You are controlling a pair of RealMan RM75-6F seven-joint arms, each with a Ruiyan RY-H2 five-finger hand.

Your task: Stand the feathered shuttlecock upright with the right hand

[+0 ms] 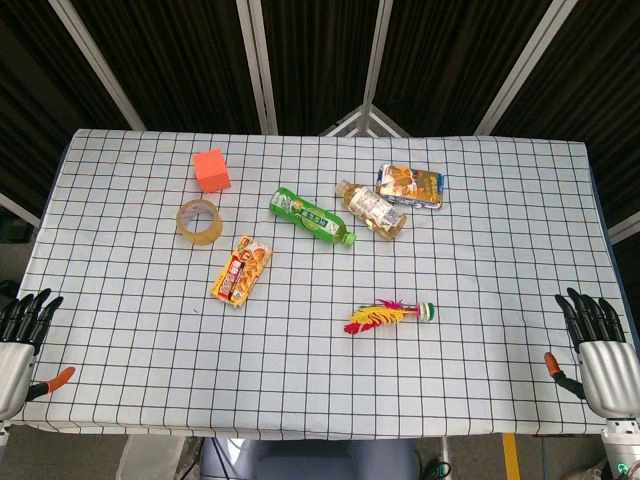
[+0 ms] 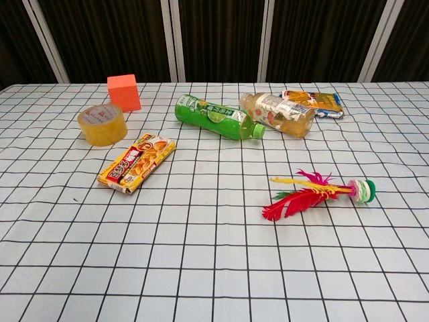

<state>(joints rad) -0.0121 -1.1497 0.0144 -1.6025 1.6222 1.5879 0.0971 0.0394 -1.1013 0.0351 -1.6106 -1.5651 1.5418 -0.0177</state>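
In the head view, the shuttlecock (image 1: 389,315) lies flat on the checked tablecloth (image 1: 150,300), a little right of the frame's centre and low in it, with its red and yellow feathers to the left and its green-and-white base to the right. The right hand (image 1: 598,352) rests at the lower right edge of the frame, fingers spread and holding nothing, well apart from the shuttlecock. The left hand (image 1: 18,345) sits at the lower left edge, also spread and empty. By this layout the task looks to be at its very start, with the reach not yet begun. The next move calls for the right hand to travel left and up the frame to the base end, take hold there or at the quill, and tip the feathers upward so the base sits flat on the cloth.

Across the upper middle lie a green bottle (image 1: 311,216), a yellow bottle (image 1: 370,208) and a blue snack pack (image 1: 410,185). To the left are an orange block (image 1: 211,170), a roll of tape (image 1: 200,221) and a snack bar (image 1: 241,271). None lies between the right hand and the shuttlecock.

In the chest view, neither hand shows. The shuttlecock (image 2: 315,194) lies at right of centre, its base at the right end. The bottles sit behind it, well apart, so the approach from the right looks open.
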